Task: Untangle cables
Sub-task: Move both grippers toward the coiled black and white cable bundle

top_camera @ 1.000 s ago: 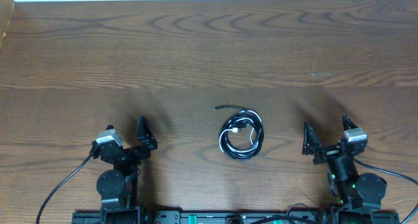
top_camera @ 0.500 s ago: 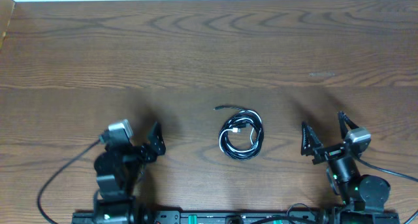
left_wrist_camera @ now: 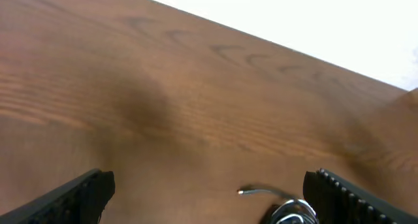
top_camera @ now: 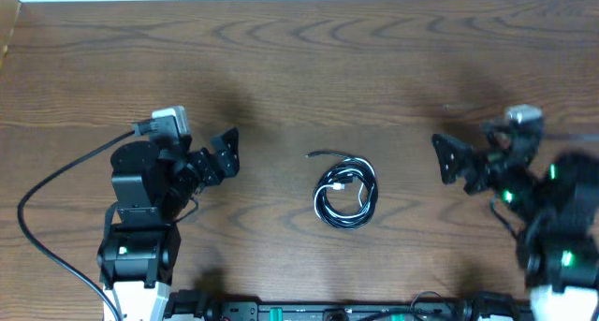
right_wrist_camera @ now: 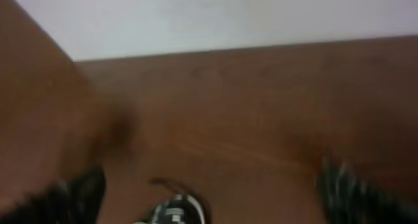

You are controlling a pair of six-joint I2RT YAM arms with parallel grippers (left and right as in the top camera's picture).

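Plainly, left fingers (left_wrist_camera: 78, 196) and right fingers (right_wrist_camera: 349, 191) gape wide, empty, apart from the coiled cables (top_camera: 344, 192).

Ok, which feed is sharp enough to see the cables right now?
Overhead: the cables are crisp mid-table, though the right arm looks blurred. Left wrist: slightly soft, the cables only peek in at the bottom edge, and the background is blown out white. Right wrist: heavily blurred, the cables just a smudge at the bottom.
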